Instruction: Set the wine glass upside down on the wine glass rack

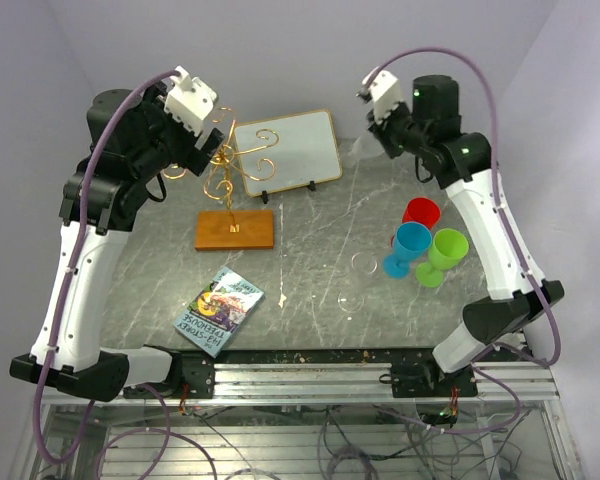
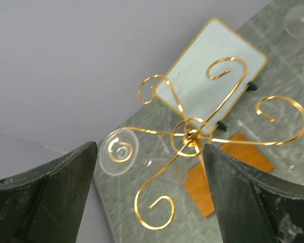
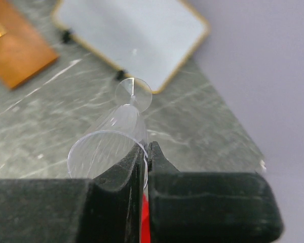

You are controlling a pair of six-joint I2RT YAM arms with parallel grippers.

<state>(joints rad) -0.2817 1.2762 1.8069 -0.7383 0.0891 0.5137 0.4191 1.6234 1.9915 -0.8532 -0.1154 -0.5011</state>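
Note:
My right gripper (image 3: 148,149) is shut on the rim of a clear wine glass (image 3: 109,149). It holds the glass in the air over the back right of the table, with the foot (image 3: 134,93) pointing away. The wine glass rack (image 2: 192,136) is gold wire with scroll arms on an orange-brown wooden base (image 1: 235,230). My left gripper (image 2: 149,197) hangs open just above it, nothing between its fingers. Another clear wine glass hangs upside down from one rack arm, its round foot (image 2: 119,151) resting on a scroll.
A white board in a gold frame (image 1: 285,150) leans behind the rack. Red (image 1: 421,213), blue (image 1: 408,248) and green (image 1: 442,255) goblets stand at the right. One clear glass is on the table's middle. A book (image 1: 218,310) lies near the front.

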